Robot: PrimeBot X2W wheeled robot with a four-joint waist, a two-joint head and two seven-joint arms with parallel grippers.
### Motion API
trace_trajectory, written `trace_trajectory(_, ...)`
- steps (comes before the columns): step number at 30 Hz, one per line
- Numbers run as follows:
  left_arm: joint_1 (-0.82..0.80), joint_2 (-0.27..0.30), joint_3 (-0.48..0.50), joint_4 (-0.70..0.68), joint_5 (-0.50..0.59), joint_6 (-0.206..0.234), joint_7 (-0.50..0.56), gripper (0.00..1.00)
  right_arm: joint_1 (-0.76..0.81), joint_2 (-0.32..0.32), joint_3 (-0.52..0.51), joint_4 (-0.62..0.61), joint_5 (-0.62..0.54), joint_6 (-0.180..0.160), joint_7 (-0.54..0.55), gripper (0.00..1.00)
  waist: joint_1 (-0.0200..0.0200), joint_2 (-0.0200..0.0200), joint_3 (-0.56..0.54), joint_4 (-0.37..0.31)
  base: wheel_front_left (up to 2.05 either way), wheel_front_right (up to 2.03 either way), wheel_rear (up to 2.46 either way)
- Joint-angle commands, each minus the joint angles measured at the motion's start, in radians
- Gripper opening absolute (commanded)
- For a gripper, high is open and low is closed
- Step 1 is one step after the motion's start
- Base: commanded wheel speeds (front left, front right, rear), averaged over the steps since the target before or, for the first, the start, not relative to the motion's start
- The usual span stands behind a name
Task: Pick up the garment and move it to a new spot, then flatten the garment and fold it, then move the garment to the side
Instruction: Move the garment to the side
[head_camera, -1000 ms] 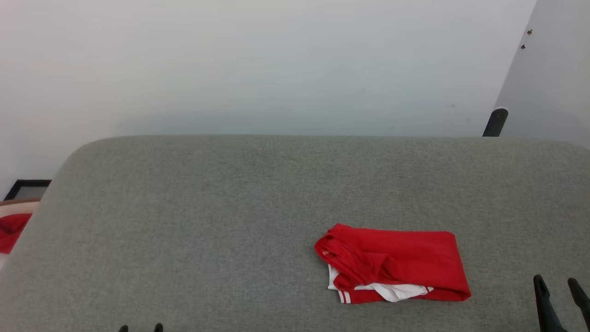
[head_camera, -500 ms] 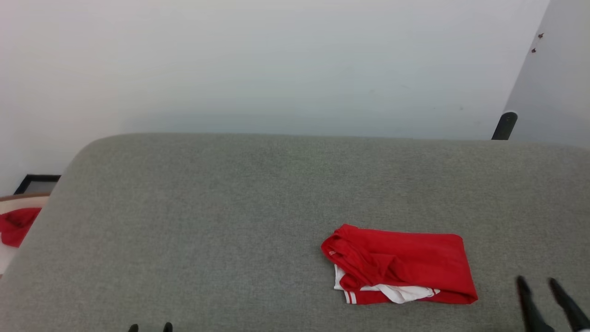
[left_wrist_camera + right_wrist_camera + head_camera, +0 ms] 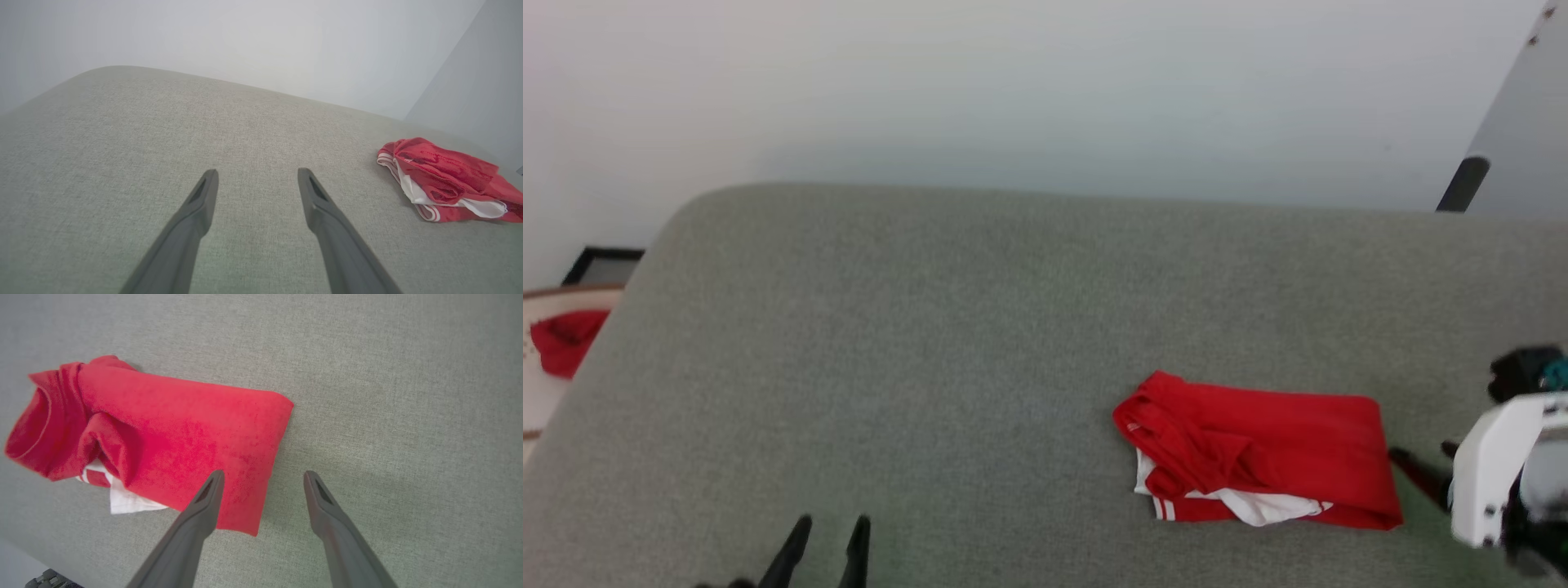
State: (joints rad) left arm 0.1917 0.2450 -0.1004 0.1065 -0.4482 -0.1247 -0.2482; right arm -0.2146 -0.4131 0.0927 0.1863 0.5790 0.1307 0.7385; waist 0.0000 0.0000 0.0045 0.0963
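Folded red shirt (image 3: 1282, 449) lying on grey padded bench (image 3: 931, 327), right gripper (image 3: 263, 473) spread wide at its edge, empty, left gripper (image 3: 255, 171) wide too, well apart

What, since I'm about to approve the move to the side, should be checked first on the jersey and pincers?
1. Garment folded compact on grey cushion: ok, white sleeve peeks out.
2. Right pincer open: ok.
3. Right pincer straddles garment's edge: not ok.
4. Garment gripped: not ok.
5. Left pincer open, apart from garment: ok.
6. Right fingers touching cloth: cannot tell.
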Motion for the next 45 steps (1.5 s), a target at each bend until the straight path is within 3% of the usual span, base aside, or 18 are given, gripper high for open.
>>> trace_trajectory(1, -0.023, 0.002, -0.004, 0.002, -0.005, -0.005, -0.005, 1.0, -0.02, -0.002, -0.01, 0.01, -0.006, 0.0, 0.028, 1.0, 0.0, 0.0, 0.049, 0.022, 0.0, 0.0, 0.0)
trace_trajectory(9, -0.123, 0.012, -0.047, 0.045, -0.027, -0.006, -0.014, 1.0, -0.156, 0.074, -0.062, 0.126, -0.047, 0.0, 0.234, 1.0, 0.0, 0.0, 0.152, 0.047, 0.0, 0.0, 0.0)
trace_trajectory(17, -0.198, 0.013, -0.085, 0.072, -0.043, -0.006, -0.018, 1.0, -0.169, 0.13, -0.008, 0.258, -0.069, 0.0, 0.247, 1.0, 0.0, 0.0, 0.198, 0.059, 0.0, 0.0, 0.0)
trace_trajectory(18, -0.203, 0.012, -0.085, 0.073, -0.044, -0.006, -0.018, 1.0, -0.17, 0.135, -0.002, 0.265, -0.062, 0.0, 0.243, 0.92, 0.0, 0.0, 0.201, 0.059, 0.0, 0.0, 0.0)
trace_trajectory(19, -0.208, 0.012, -0.085, 0.073, -0.044, -0.006, -0.018, 1.0, -0.171, 0.138, 0.0, 0.271, -0.06, 0.0, 0.233, 0.44, 0.0, 0.0, 0.203, 0.058, 0.0, 0.0, 0.0)
trace_trajectory(20, -0.212, 0.012, -0.085, 0.073, -0.043, -0.006, -0.018, 1.0, -0.173, 0.138, 0.005, 0.272, -0.057, 0.0, 0.219, 0.07, 0.0, 0.0, 0.205, 0.056, 0.0, 0.0, 0.0)
trace_trajectory(21, -0.215, 0.012, -0.085, 0.073, -0.043, -0.006, -0.018, 1.0, -0.175, 0.137, 0.008, 0.274, -0.055, 0.0, 0.203, 0.0, 0.0, 0.0, 0.206, 0.054, 0.0, 0.0, 0.0)
trace_trajectory(32, -0.237, 0.025, -0.093, 0.006, -0.005, -0.007, -0.017, 1.0, -0.15, 0.074, -0.051, 0.184, 0.033, -0.001, -0.003, 0.0, 0.0, 0.0, 0.21, -0.028, 0.0, 0.0, 0.0)
trace_trajectory(37, -0.265, 0.053, -0.108, -0.051, 0.014, -0.007, -0.017, 1.0, -0.117, 0.026, -0.094, 0.132, 0.063, -0.001, -0.072, 0.0, 0.0, 0.0, 0.238, -0.1, 0.0, 0.0, 0.0)
trace_trajectory(45, -0.355, 0.13, -0.147, -0.117, 0.03, -0.007, -0.016, 1.0, -0.099, -0.042, -0.246, 0.099, 0.033, -0.001, -0.14, 0.0, 0.0, 0.0, 0.304, -0.204, 0.0, 0.0, 0.0)
